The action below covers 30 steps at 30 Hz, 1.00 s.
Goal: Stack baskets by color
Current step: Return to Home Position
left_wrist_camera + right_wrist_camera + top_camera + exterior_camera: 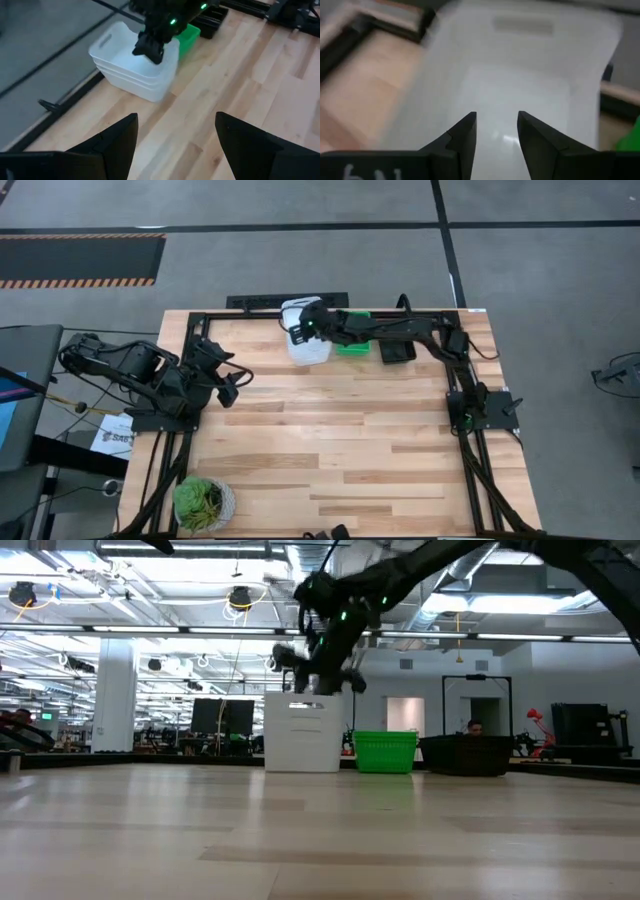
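The right fingers (462,137) are hovering slightly apart and empty over the white stack (308,346) at the worktop's (330,430) far edge, with the green stack (352,347) and black stack (396,353) sitting alongside. The left fingers (117,140) are waiting open near the left edge.

Open lab hall, ceiling pipework (150,632), monitors (222,716)

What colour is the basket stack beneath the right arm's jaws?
White; the basket stack shows best in the left wrist view.
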Each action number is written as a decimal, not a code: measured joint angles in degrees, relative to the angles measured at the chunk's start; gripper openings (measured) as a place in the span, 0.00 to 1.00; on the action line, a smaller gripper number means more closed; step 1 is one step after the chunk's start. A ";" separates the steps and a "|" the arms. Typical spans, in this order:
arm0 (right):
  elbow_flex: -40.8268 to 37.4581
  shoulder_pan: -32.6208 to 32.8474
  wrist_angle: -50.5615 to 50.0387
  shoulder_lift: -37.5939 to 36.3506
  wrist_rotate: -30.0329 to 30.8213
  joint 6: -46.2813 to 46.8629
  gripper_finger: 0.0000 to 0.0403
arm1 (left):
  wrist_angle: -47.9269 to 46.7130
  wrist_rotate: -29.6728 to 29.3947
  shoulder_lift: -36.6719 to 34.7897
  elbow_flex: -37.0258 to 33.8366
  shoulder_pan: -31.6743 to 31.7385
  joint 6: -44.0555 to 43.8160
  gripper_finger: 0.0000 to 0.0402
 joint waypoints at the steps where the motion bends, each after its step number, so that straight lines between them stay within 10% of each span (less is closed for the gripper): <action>1: 0.01 -0.11 0.05 -1.25 0.00 -0.70 0.40 | -0.02 -0.82 0.00 0.00 0.00 0.12 0.64; 14: 0.11 2.71 -13.61 -27.03 -1.55 -25.60 0.40 | -0.07 -21.01 -0.07 -0.02 0.00 0.97 0.64; 22: 0.13 6.49 -32.95 -46.68 0.23 -30.12 0.39 | 0.89 -15.75 0.59 -0.17 -0.01 4.15 0.64; 30: -17.53 9.26 -26.32 -63.50 -16.82 -32.83 0.40 | 2.30 -20.29 -0.74 -2.95 0.19 2.90 0.64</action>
